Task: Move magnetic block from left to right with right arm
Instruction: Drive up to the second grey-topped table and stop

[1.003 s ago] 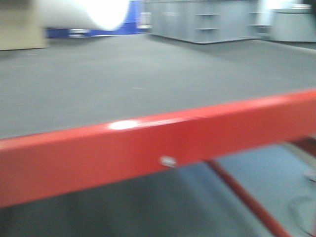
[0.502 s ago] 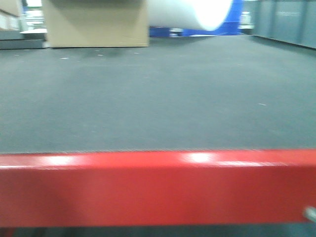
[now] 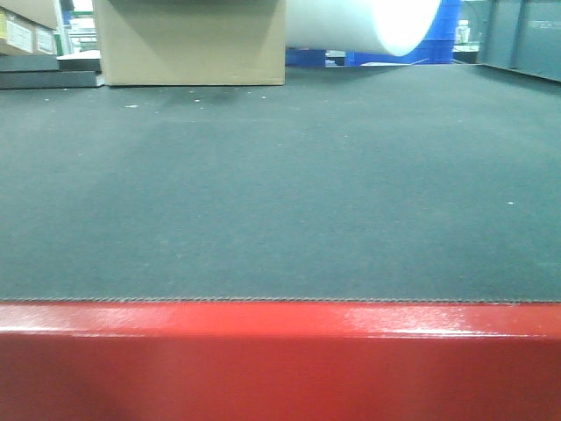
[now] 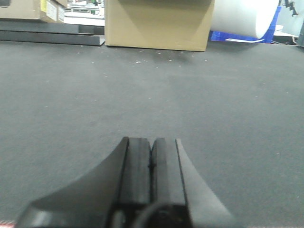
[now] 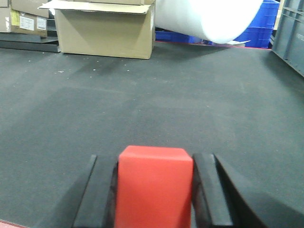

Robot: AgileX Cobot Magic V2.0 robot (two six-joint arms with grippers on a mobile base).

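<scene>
The magnetic block [image 5: 154, 190] is shown clamped between the jaws of the right gripper [image 5: 155, 159] by its wrist view alone (the front view gives no block). The left gripper [image 4: 151, 145] is seen with jaws pressed together.

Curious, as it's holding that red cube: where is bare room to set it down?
Everywhere ahead of the red block: the mat lies bare from the red table edge to the cardboard box and white roll. Only that far edge is crowded.

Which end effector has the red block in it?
The right end effector: the red magnetic block sits clamped between its fingers. The left end effector is shut on nothing.
</scene>
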